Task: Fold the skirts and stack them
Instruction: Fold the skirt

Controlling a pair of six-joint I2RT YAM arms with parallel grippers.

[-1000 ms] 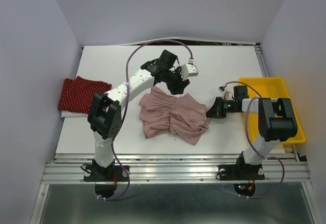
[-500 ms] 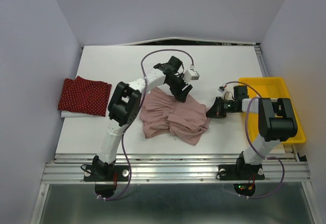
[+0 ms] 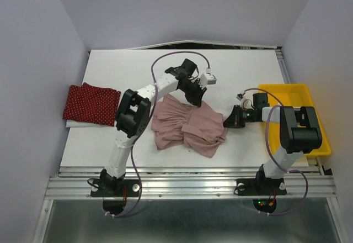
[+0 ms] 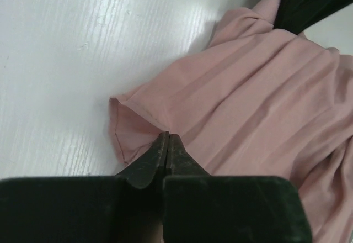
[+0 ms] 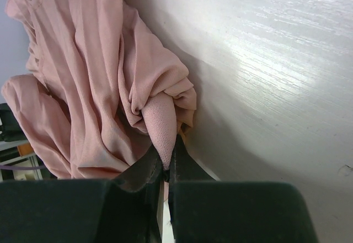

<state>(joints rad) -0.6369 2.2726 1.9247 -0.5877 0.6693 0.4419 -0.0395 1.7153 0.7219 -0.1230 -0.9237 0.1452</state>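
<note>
The dusty pink skirt [image 3: 187, 124] lies crumpled in the middle of the white table. My left gripper [image 3: 194, 100] sits at its far edge. In the left wrist view its jaws [image 4: 167, 136] are shut, pinching the pink skirt's [image 4: 259, 99] hem beside a turned-up corner. My right gripper [image 3: 226, 121] is low at the skirt's right side. It is shut [image 5: 167, 163] on a bunched fold of the pink skirt [image 5: 83, 61]. The dark red dotted skirt [image 3: 91, 104] lies folded at the table's left edge, away from both grippers.
A yellow tray [image 3: 287, 86] stands at the right edge of the table, behind my right arm. The white table [image 3: 132, 66] is walled in on the left, right and back. Cables loop above the left arm.
My left gripper came down onto the pink skirt's far edge and went from open to shut on it. The left arm's elbow swung right. The right arm stayed put.
</note>
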